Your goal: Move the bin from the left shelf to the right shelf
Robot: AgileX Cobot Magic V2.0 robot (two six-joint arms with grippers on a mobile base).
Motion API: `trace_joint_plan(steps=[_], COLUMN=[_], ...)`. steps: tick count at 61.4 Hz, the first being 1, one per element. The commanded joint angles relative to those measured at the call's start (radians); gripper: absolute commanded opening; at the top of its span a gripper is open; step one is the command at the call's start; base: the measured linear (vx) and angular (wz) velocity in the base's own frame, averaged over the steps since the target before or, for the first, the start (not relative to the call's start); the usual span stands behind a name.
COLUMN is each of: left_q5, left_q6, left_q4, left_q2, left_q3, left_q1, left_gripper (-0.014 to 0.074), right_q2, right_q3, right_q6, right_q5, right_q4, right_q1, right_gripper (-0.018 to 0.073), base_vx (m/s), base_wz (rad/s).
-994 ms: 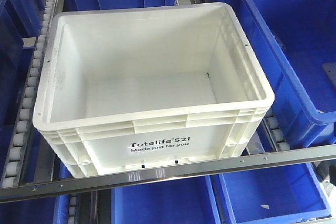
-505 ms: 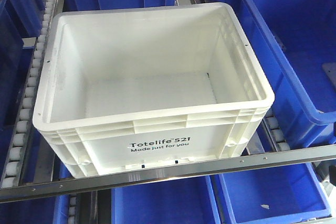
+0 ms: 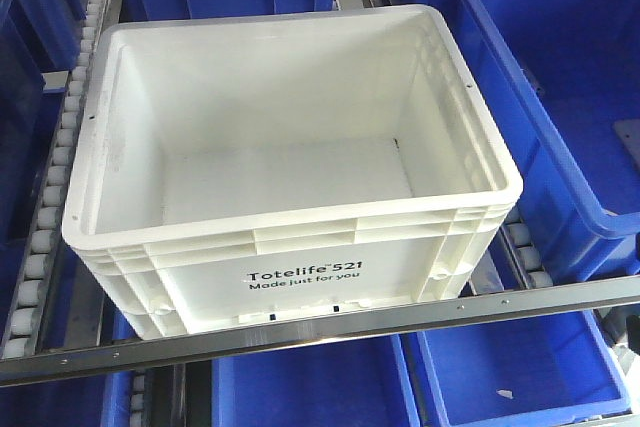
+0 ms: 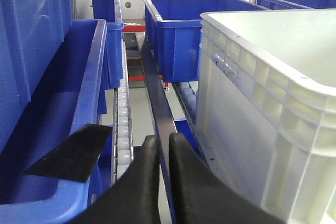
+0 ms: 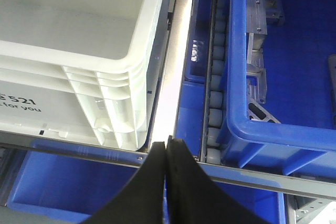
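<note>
Empty white bin (image 3: 290, 147) beside blue bin (image 3: 570, 97) holding metal bracket (image 5: 257, 51)

Both wrist views show the same build: the left gripper (image 4: 164, 145) and the right gripper (image 5: 166, 148) each carry two smooth, matte black fingers (image 4: 144, 182) that curve broadly from the base and taper to narrow, rounded tips, unmarked.
</note>
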Motion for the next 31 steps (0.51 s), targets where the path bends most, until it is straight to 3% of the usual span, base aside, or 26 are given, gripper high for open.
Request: trace_joint_plan(steps=[1, 12, 31], left_q5=[-0.083, -0.085, -0.085], left_q6=[0.039, 0.033, 0.032], left_q4=[-0.036, -0.036, -0.038], left_q2=[-0.011, -0.011, -0.011], left_q3=[-0.021, -0.021, -0.021], left_q1=[0.002, 0.007, 0.102], left_gripper=[0.0034, 0.0034, 0.0036], right_q2=[0.004, 0.004, 0.004], right_q3=[-0.027, -0.027, -0.027], right_q6=[0.001, 0.001, 0.001], right_q5=[-0.059, -0.058, -0.059], right_q4=[-0.021, -0.021, -0.021], right_q1=[-0.002, -0.002, -0.002], right_gripper=[-0.0009, -0.0009, -0.0009], base_vx=[0.00, 0.00, 0.00], base_wz=[0.00, 0.00, 0.00])
